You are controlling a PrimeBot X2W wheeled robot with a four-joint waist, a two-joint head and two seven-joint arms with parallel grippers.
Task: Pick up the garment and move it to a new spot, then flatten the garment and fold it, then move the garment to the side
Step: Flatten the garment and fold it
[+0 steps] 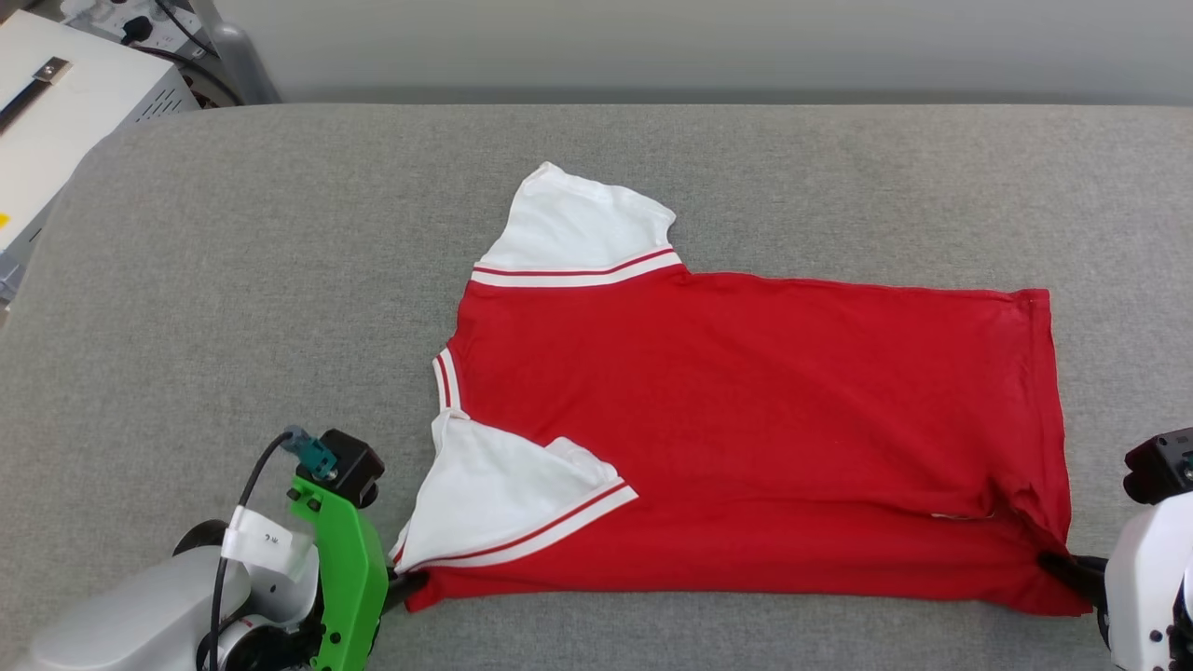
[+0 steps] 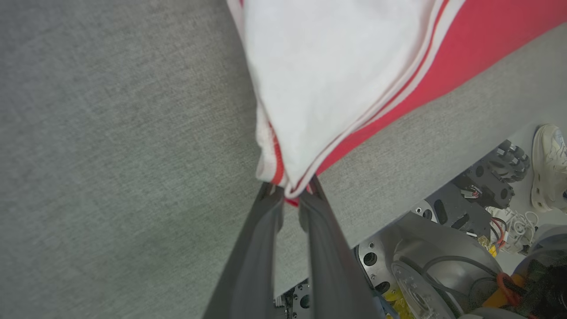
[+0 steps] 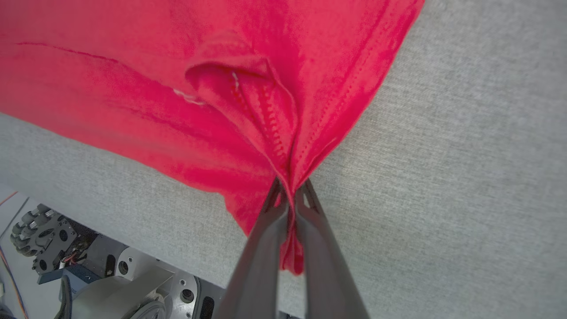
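worktop (image 1: pixel 233 280): spans the head view from left to right; an equipment case (image 1: pixel 65 102) stands off its far left corner
garment (image 1: pixel 746 438): lies on the worktop, right of centre; collar end to the left, hem to the right; far sleeve (image 1: pixel 578 224) juts away from the robot; near sleeve (image 1: pixel 503 494) lies folded over the body
left gripper (image 1: pixel 410 582): at the garment's near left corner; jaws pinch the cloth beside the near sleeve
right gripper (image 1: pixel 1058 564): at the garment's near right corner; jaws pinch the hem
robot base (image 2: pixel 425 248): below the worktop's near edge; a shoe (image 2: pixel 549 164) lies on the floor beyond it
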